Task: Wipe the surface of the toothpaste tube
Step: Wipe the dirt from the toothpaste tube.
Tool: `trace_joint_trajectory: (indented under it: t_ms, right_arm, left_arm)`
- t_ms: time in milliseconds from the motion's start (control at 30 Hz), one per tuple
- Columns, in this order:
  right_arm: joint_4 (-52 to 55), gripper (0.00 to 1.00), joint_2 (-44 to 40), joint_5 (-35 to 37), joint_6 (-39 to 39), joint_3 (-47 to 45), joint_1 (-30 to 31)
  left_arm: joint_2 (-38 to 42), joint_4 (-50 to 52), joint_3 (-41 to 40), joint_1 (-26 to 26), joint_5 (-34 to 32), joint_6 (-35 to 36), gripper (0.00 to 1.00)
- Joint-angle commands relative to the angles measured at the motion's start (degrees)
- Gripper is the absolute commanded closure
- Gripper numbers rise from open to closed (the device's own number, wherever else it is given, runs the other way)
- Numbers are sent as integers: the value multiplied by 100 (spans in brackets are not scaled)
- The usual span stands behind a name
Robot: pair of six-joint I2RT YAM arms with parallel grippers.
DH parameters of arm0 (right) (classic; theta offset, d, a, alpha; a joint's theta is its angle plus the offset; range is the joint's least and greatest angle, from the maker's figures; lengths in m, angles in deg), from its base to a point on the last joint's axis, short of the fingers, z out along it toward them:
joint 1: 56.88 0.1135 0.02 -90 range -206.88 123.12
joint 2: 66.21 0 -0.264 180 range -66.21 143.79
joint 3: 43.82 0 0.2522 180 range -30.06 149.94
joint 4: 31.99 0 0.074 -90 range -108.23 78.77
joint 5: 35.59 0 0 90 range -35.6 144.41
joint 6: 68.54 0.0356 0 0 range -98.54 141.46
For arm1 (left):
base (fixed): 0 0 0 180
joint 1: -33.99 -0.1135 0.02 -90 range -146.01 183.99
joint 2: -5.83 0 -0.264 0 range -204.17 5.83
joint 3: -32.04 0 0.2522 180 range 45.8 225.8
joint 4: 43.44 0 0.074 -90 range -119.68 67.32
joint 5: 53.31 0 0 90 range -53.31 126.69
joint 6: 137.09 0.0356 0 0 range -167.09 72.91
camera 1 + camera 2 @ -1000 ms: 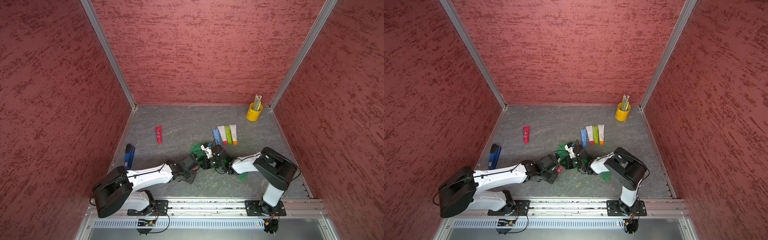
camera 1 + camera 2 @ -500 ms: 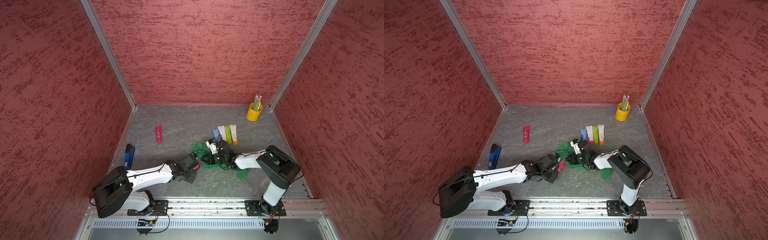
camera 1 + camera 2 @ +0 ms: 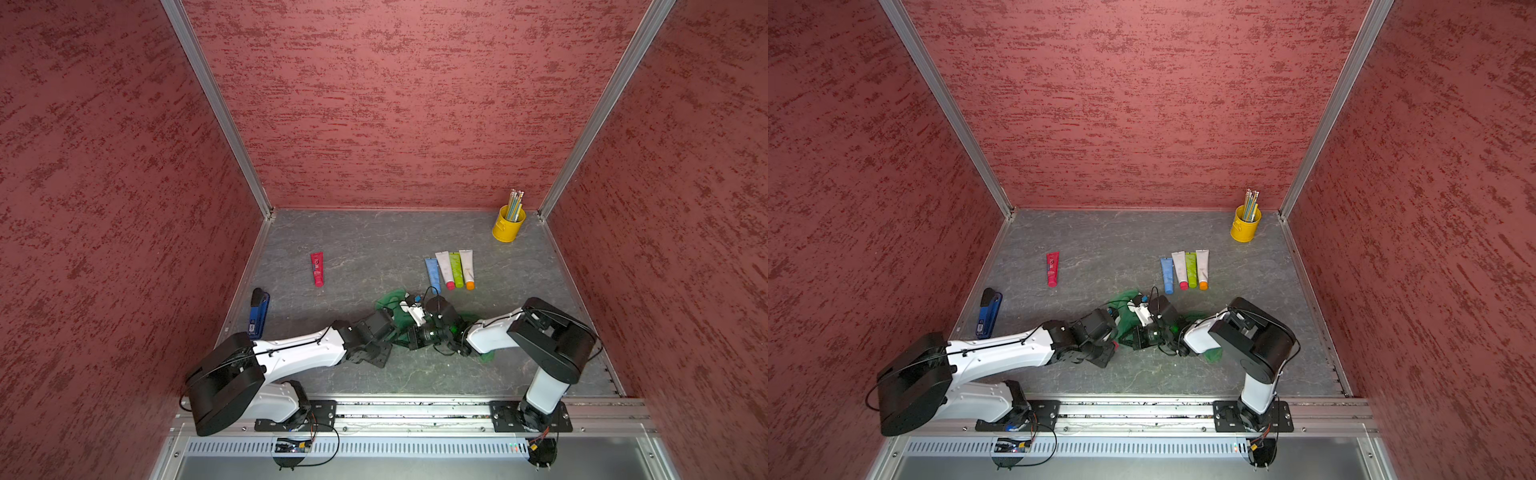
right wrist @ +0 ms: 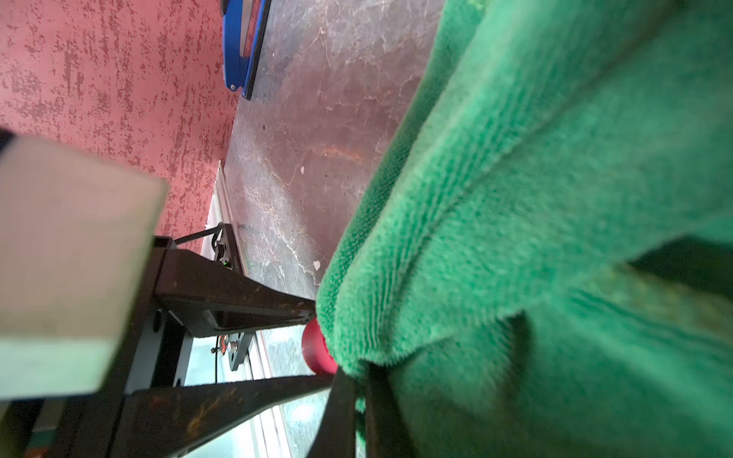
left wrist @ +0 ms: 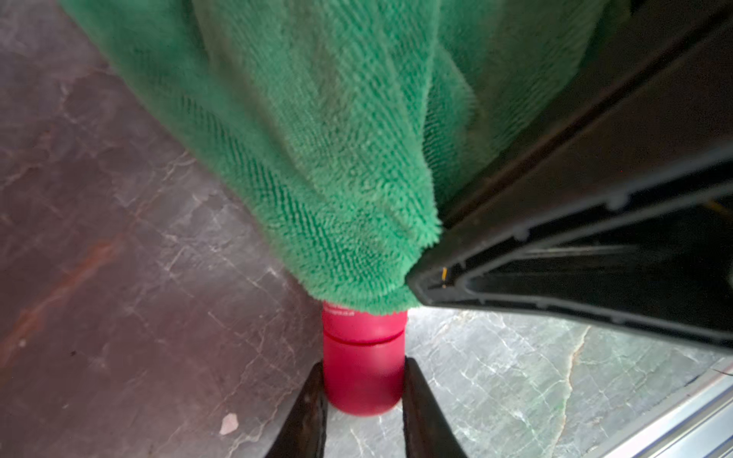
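A yellow metal cup (image 3: 508, 227) holding pencils (image 3: 515, 203) stands in the far right corner of the grey marbled tabletop (image 3: 374, 245). Near it, a blue plastic tube (image 3: 432, 274), a red-capped white tube (image 3: 444, 266), a green tube (image 3: 456, 269) and an orange-capped white tube (image 3: 467, 266) lie side by side. A small red tube (image 3: 317, 269) lies well apart, and a blue stapler (image 3: 258, 313) lies by the left wall.

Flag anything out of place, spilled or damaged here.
Nothing is spilled or damaged. A red tube lies alone, apart from the neat row of four tubes. The cloth is bunched over the held tube in the left gripper, which fits wiping.
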Motion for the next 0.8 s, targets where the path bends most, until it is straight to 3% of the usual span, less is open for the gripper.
trace_joint_trajectory:
  t_ms: [0,133,300,600,767]
  right_arm:
    - [785,100,74,372,-327,271,-490]
    - [1079,100,214,590,-575,636,-944]
    - [769,100,564,295,-406,719,-951]
    - [-220,100,615,-629,259,144,17]
    - [-879,100,657,-798,680,-139,355]
  left_arm:
    - [93,-286,-21,-32,-97,56,97]
    - [77,-295,-14,-26,-97,66,98]
    - [92,-300,-27,-23,-97,63,98]
    - [93,-323,-24,4,-97,81,98]
    - [128,-329,-43,3,-99,77,98]
